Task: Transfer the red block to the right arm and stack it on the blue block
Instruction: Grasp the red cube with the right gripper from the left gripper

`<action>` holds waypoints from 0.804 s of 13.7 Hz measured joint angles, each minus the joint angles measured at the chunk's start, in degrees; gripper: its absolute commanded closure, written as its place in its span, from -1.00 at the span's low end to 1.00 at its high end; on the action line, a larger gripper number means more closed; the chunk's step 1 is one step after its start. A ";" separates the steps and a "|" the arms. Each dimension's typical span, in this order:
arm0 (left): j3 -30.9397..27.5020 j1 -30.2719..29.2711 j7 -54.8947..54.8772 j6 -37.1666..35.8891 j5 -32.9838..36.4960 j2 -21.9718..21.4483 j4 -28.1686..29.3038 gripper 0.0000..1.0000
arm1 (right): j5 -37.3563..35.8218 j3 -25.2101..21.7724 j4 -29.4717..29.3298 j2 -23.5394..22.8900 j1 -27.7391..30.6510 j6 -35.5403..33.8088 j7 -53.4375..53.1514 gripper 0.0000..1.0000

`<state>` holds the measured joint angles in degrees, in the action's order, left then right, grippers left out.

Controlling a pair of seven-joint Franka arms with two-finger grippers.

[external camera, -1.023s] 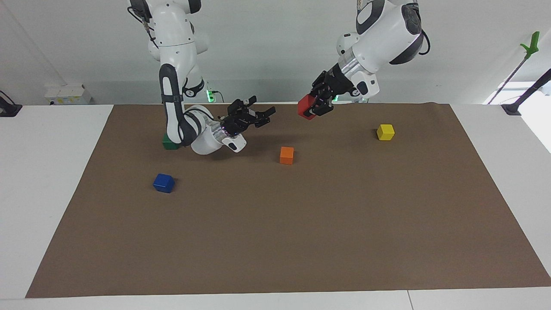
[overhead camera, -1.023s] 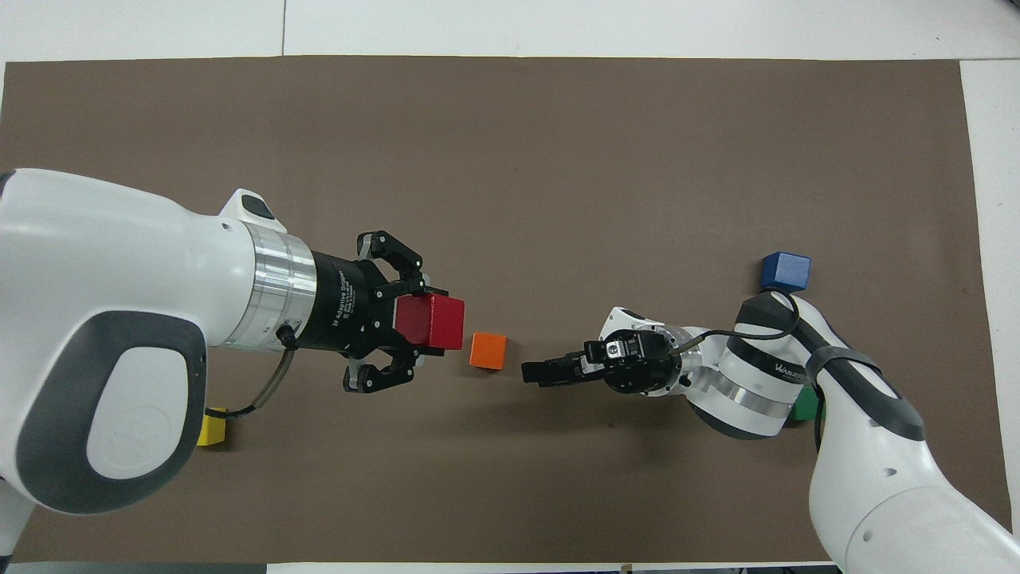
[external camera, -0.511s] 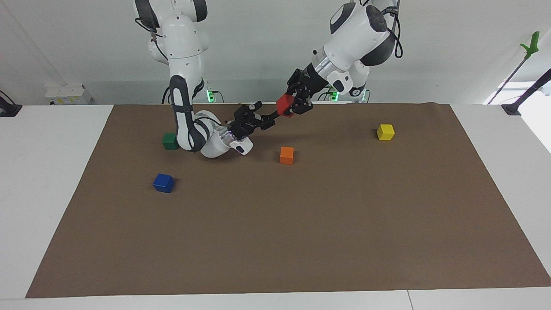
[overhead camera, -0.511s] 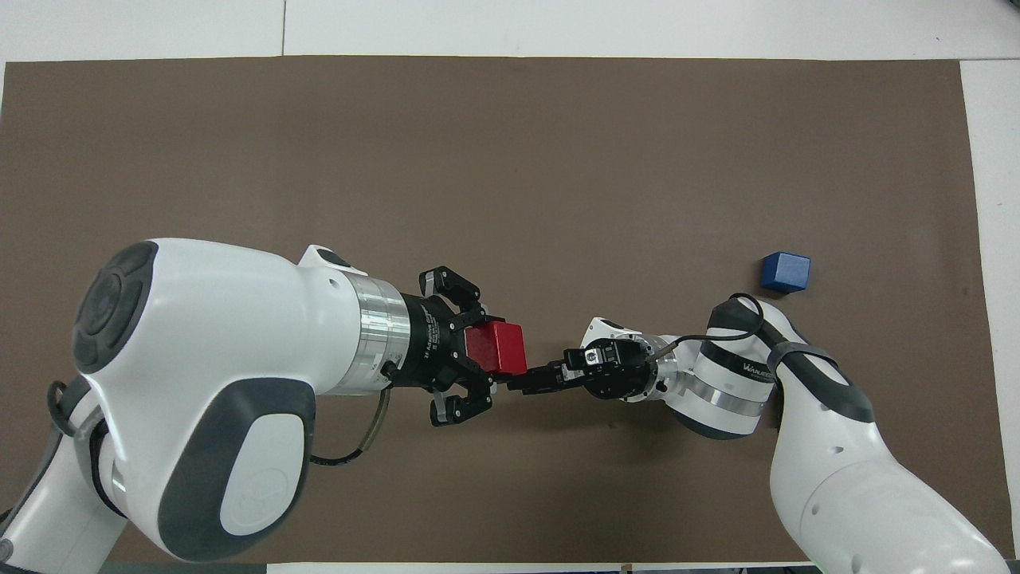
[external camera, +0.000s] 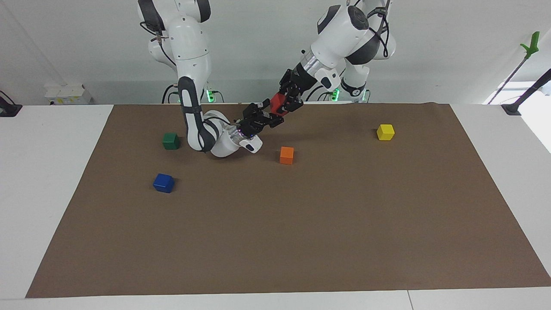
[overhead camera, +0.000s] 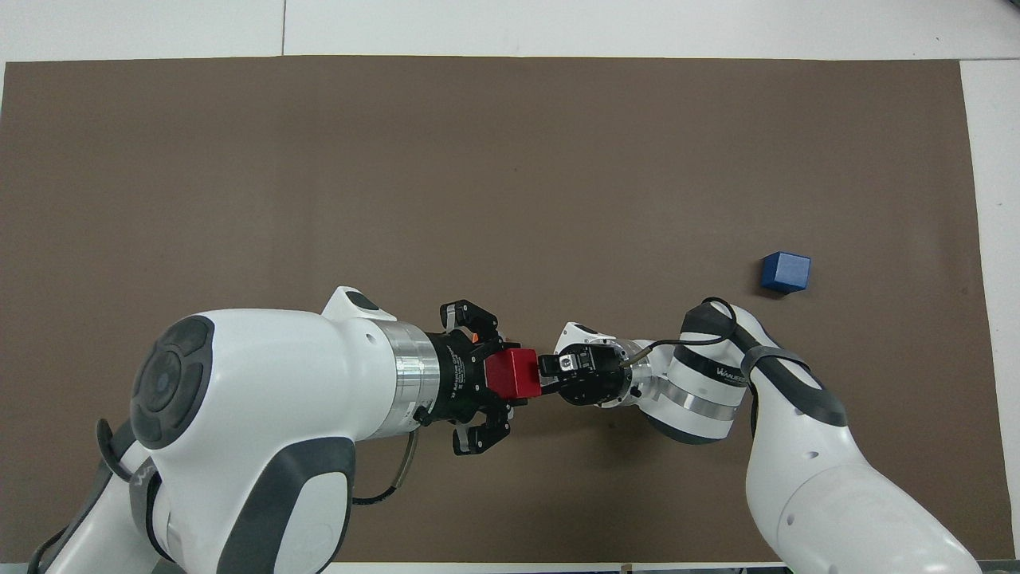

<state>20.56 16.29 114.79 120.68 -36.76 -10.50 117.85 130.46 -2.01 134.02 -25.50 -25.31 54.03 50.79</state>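
Red block [external camera: 276,103] clamped in the down-slanting left gripper [external camera: 285,101], open right gripper [external camera: 270,118] straddling it.

— What sort of place is this?
— A robotics lab: two white robot arms [external camera: 189,64] over a white worktop [external camera: 51,172] with a brown mat [external camera: 301,237], plain white wall [external camera: 258,43], coloured test cubes [external camera: 385,131].

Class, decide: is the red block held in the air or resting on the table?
Held in the air: the left end effector grips the red block above the mat.

White lettering on left gripper [overhead camera: 522,375] body, right arm wrist: too blurred to read.
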 measured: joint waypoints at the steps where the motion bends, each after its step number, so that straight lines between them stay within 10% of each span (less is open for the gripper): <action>1: -0.01 0.00 0.00 0.00 0.00 -0.07 0.15 1.00 | 0.01 0.01 0.00 0.00 -0.18 0.00 0.00 -1.00; 4: -0.01 0.00 0.00 0.00 0.00 -0.23 0.68 1.00 | 0.01 0.01 0.01 0.00 -0.35 0.00 -0.05 -0.56; 6: -0.01 0.00 0.00 0.00 0.00 -0.38 0.98 1.00 | 0.01 0.01 0.02 -0.02 -0.55 0.04 -0.39 0.76; 7: -0.01 0.00 0.00 0.00 0.00 -0.46 1.06 1.00 | 0.01 0.02 0.08 -0.02 -0.65 0.07 -0.39 1.00; 11: -0.15 -0.02 0.26 0.24 -0.63 -0.82 1.68 1.00 | 0.07 0.01 0.46 0.03 -0.73 0.04 -0.40 1.00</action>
<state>20.42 16.27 115.05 120.93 -37.39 -11.32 119.53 130.52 -2.00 134.48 -25.47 -26.04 54.08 50.39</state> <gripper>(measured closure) 0.454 0.388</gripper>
